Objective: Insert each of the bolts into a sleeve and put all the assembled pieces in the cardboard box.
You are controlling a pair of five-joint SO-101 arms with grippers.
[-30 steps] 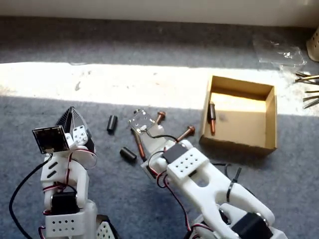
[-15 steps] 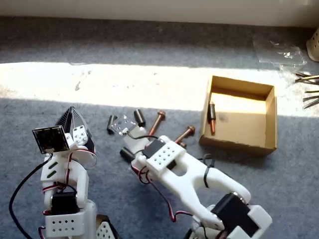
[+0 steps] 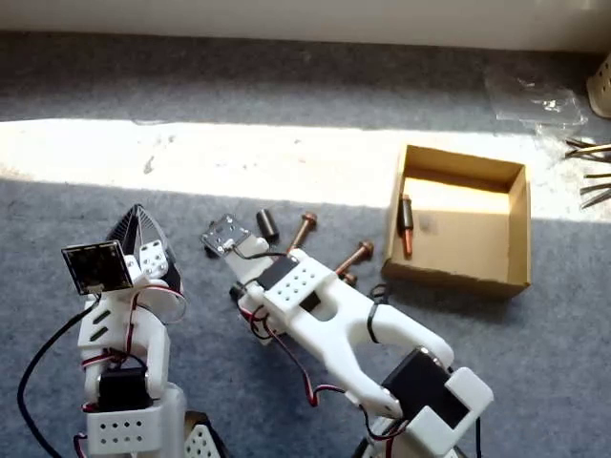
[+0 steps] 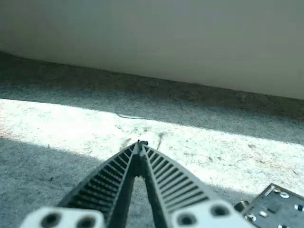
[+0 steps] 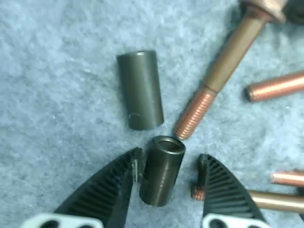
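My right gripper (image 5: 168, 160) is open and low over the grey carpet, with a dark sleeve (image 5: 161, 171) lying between its fingers. A second sleeve (image 5: 140, 90) lies just beyond it, beside the threaded end of a copper bolt (image 5: 228, 66). More bolts (image 5: 275, 85) lie off to one side. In the high view the right arm (image 3: 315, 305) stretches to the table's middle, near a sleeve (image 3: 267, 224) and two bolts (image 3: 302, 229) (image 3: 355, 256). The cardboard box (image 3: 516, 229) holds one assembled piece (image 3: 406, 224). My left gripper (image 4: 138, 145) is shut and holds nothing, raised at the left (image 3: 141, 218).
A clear plastic bag (image 3: 535, 95) and some metal tools (image 3: 592, 172) lie at the far right behind the box. A bright sunlit band crosses the carpet (image 3: 239, 157). A pale wall (image 4: 152, 38) stands beyond the carpet.
The right arm has swung left from over the bolts to the sleeves, and its gripper has come down around one sleeve. The left arm has not moved.
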